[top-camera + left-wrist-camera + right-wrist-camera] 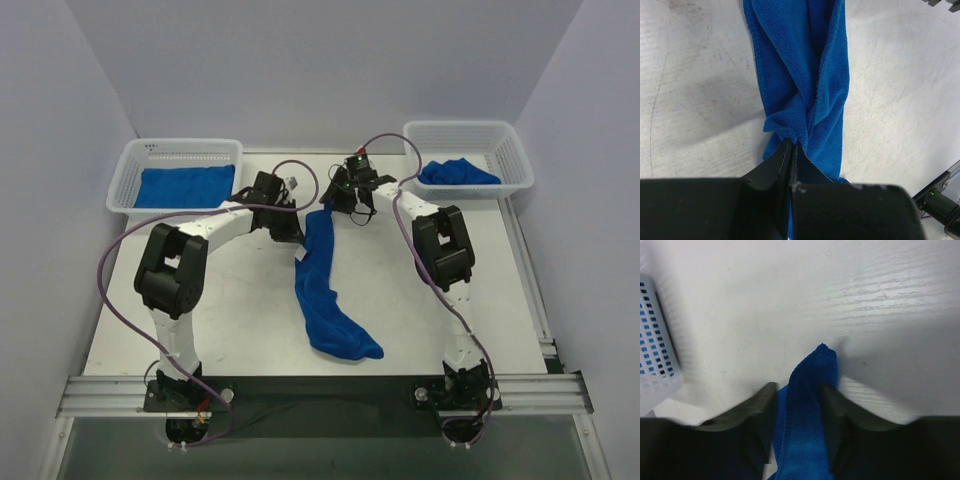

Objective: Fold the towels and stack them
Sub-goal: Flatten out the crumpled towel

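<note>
Handling this towel [318, 290] means limp, light terry — it sags twisted onto the desk [240, 300]. Your left pincer [792, 142] is clamped on a bunched edge; the right pincer [797, 387] straddles a corner, can't tell if it's biting. Grab corners.

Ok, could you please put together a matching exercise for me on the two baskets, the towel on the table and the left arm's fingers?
Things:
1. left basket
2. right basket
3. long towel
4. left arm's fingers

States:
A. holds a crumpled towel
B. pinched shut on the long towel
C. holds a flat folded towel
D. stretched out on the table

Pairs: 1-C, 2-A, 3-D, 4-B.
</note>
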